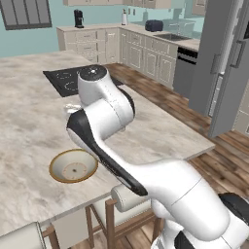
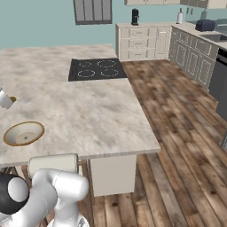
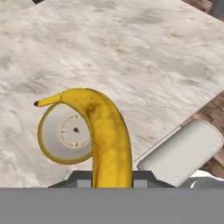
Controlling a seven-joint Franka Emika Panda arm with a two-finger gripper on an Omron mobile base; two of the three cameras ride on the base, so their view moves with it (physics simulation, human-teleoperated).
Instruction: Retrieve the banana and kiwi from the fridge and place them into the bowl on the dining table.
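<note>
In the hand view the gripper (image 3: 112, 177) is pinched on the banana (image 3: 105, 135), which rises from between the dark fingertips and curves up to a thin stem tip at the left; just behind the banana, lower on the marble top, sits the bowl (image 3: 52, 151), partly covered by the fruit; a cream chair cushion (image 3: 186, 151) lies near the table edge at the right. From the left base view the bowl (image 1: 59, 163) rests near the close edge of the dining table (image 1: 29, 116), with the black cooktop (image 1: 65, 80) farther back; the fridge (image 1: 226, 63) stands at the far right, its door ajar.
</note>
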